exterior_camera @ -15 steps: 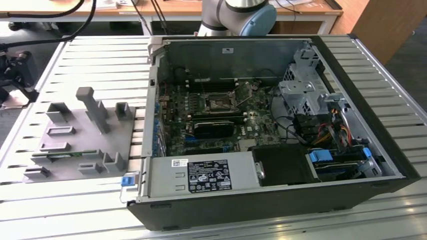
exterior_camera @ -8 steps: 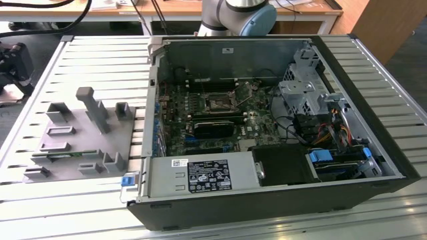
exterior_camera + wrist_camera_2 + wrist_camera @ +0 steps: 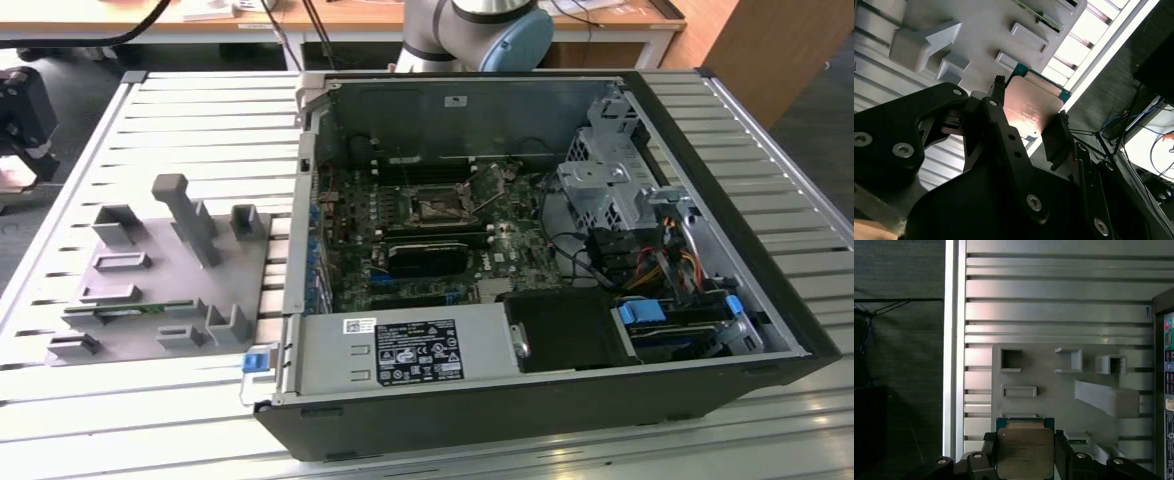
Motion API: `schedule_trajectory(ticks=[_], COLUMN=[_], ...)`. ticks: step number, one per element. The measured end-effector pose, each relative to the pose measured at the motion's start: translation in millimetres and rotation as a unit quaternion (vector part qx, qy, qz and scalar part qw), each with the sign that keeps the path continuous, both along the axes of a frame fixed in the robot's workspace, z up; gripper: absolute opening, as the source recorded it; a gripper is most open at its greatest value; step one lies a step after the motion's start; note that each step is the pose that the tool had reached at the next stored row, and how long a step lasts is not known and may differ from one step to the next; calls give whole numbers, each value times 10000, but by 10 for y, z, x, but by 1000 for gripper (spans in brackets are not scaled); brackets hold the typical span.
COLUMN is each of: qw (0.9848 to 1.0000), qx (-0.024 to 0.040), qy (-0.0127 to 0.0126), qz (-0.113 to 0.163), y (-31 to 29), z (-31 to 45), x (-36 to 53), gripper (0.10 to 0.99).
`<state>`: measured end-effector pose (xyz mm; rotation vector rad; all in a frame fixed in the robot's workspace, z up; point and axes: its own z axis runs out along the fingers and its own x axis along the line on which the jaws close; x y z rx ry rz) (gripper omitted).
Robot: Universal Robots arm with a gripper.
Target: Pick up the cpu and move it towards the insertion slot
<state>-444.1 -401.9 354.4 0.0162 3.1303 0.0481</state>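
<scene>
Black fingers (image 3: 1062,456) of the gripper (image 3: 1025,457) were closed on the cpu (image 3: 1025,450), pinching its two opposite edges; the chip lay flat between them, silvery top showing, with the grey fixture plate (image 3: 1049,395) just beyond the fingertips.

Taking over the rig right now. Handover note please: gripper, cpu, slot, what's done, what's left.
Gripper: shut on the cpu, with fingers on two opposite edges in both wrist views.
Cpu: held over the grey fixture plate, outside the open computer case.
Insertion slot: on the board inside the case, seen in the exterior view.
Done: the cpu is grasped.
Left: the cpu is not yet at the slot.
</scene>
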Motion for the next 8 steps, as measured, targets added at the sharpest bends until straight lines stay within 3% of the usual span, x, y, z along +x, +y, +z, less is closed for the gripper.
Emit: schedule_trajectory(ticks=[8], qw=[10000], qx=[0], qy=[0], qz=[0], y=[0], z=[172], x=[0], gripper=[541])
